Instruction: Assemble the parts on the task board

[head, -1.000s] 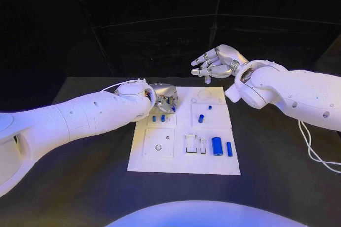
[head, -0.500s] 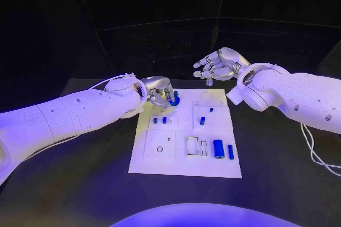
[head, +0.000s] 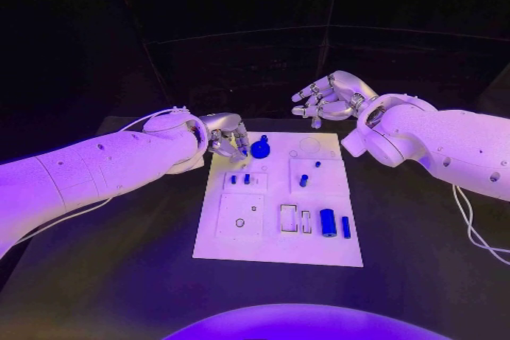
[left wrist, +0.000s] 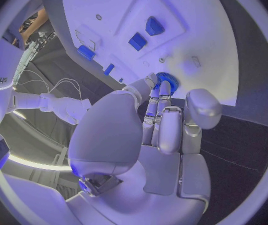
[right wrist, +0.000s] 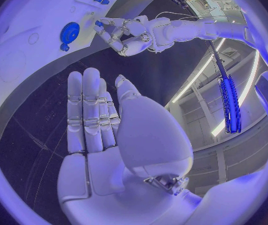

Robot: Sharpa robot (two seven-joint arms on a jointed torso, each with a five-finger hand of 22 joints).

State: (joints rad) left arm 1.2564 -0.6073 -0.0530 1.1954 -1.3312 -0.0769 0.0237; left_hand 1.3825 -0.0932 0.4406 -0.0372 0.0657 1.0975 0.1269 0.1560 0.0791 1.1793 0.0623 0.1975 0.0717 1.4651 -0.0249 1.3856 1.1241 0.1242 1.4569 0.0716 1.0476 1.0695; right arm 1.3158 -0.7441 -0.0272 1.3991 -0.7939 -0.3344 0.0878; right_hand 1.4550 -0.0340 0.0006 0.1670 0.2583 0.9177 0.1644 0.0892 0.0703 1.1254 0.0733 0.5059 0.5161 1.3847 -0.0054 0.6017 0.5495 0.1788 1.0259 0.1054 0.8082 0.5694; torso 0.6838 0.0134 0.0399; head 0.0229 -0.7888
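Back from the board (head: 278, 240) has come the left hand (head: 225, 143), empty with fingers curled nearly shut beside the blue gear (head: 260, 148) lying near the board's far edge. Right hand (head: 332, 98) hovers beyond, slack. A careless fingertip could nudge the gear off.

The worktop (head: 127, 251) is a black table with a flat, matt surface; on its middle lies the white task board (head: 278, 245), a rectangular plate that rests flat and with its long side running away from the robot; the dark surface is bare on both sides of the board and in front of it; at the right edge a thin white cable (head: 475, 233) hangs down from the arm and curves over the worktop.
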